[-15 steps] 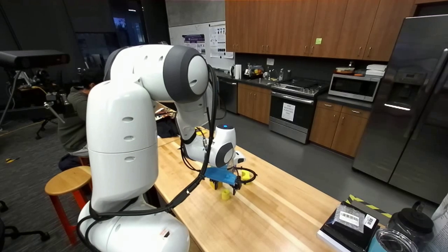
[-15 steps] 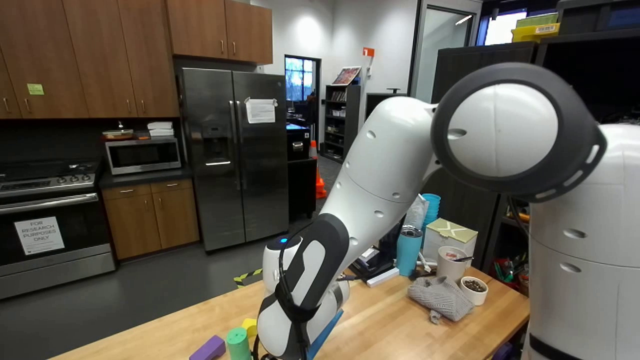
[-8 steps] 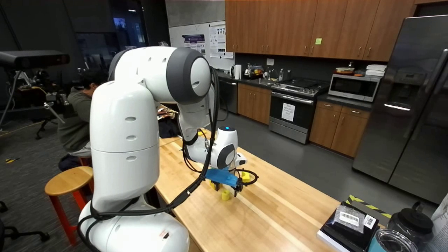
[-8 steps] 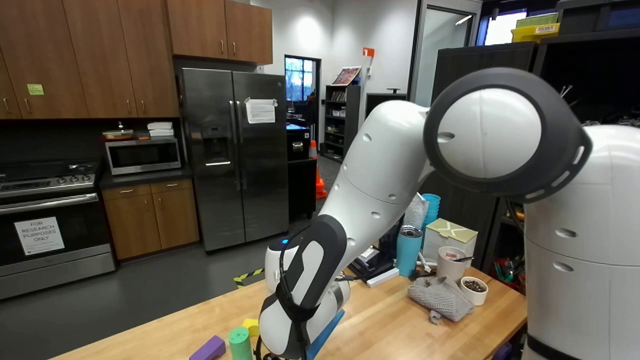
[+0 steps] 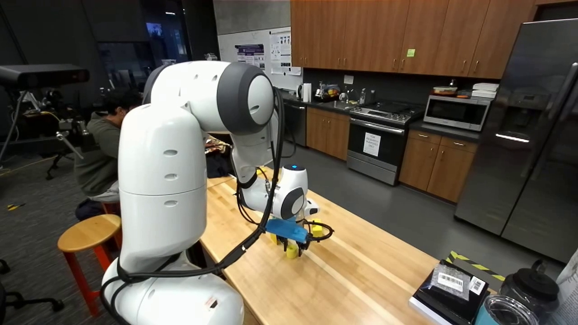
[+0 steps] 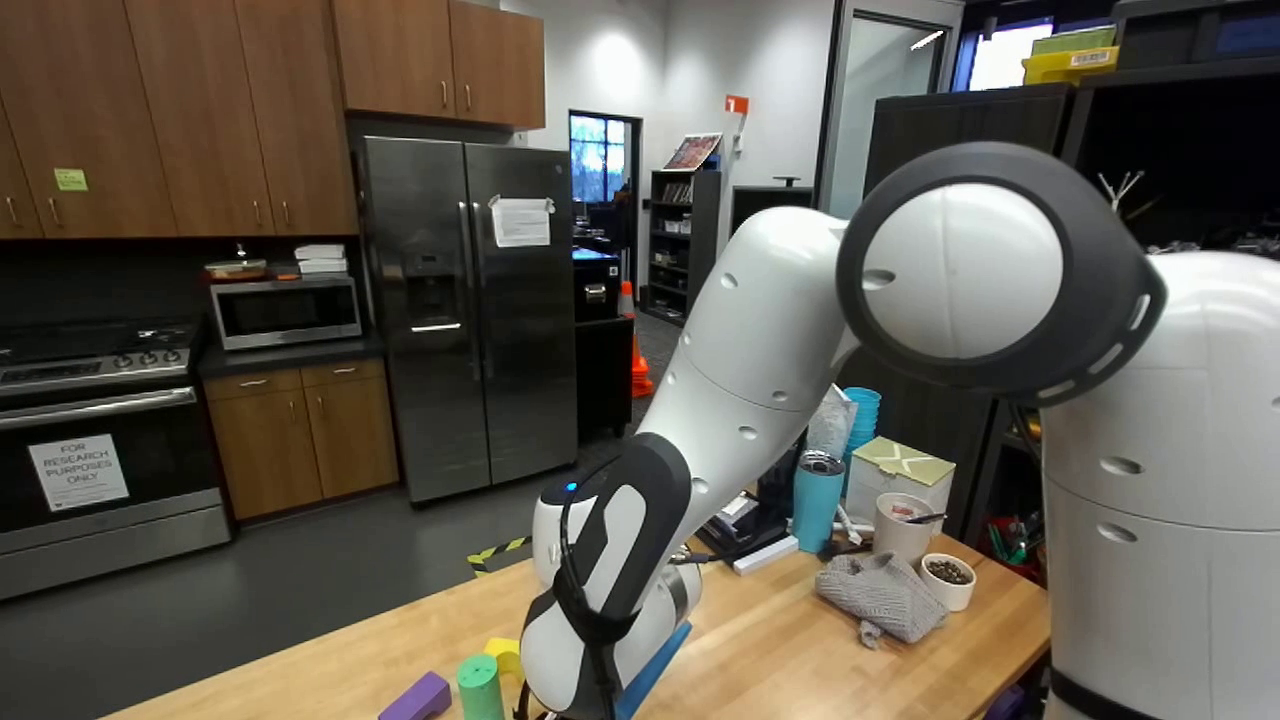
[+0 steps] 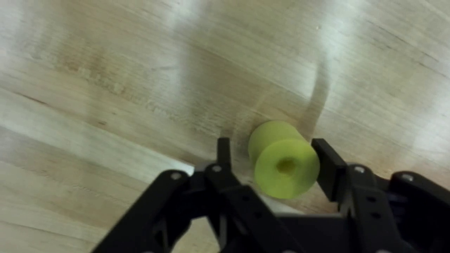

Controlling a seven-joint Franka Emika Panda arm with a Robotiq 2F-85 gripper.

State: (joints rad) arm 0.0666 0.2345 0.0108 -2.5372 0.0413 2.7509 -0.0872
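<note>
Yellow cylinder (image 7: 283, 151), with a central hole in its top face, stands upright on the surface (image 5: 352, 280), between the two fingers (image 7: 224, 151) of the claw (image 7: 275, 158). Claw state: partly open, closing. The fingers stand apart on opposite sides of the cylinder, which is not gripped. On one side, a visible gap separates the finger from the cylinder. On the opposite side, the fingertip meets the cylinder's outline in the wrist view; contact cannot be confirmed.

Directly above the claw, a blue panel (image 5: 288, 230) is fitted, slightly tilted. On the surface near the claw, in an exterior view, is a yellow block (image 5: 317, 230). A second yellow piece (image 5: 273, 239), partly hidden, lies behind the claw assembly.

In an exterior view where the claw itself does not show, a green cylinder (image 6: 480, 688) stands upright to one side of the robot's wrist, with a purple block (image 6: 417, 697) just beside it. Well apart from the claw, on the opposite side, are a grey cloth (image 6: 880, 597), a white bowl (image 6: 957, 596) with dark contents and a blue tumbler (image 6: 816, 505).
</note>
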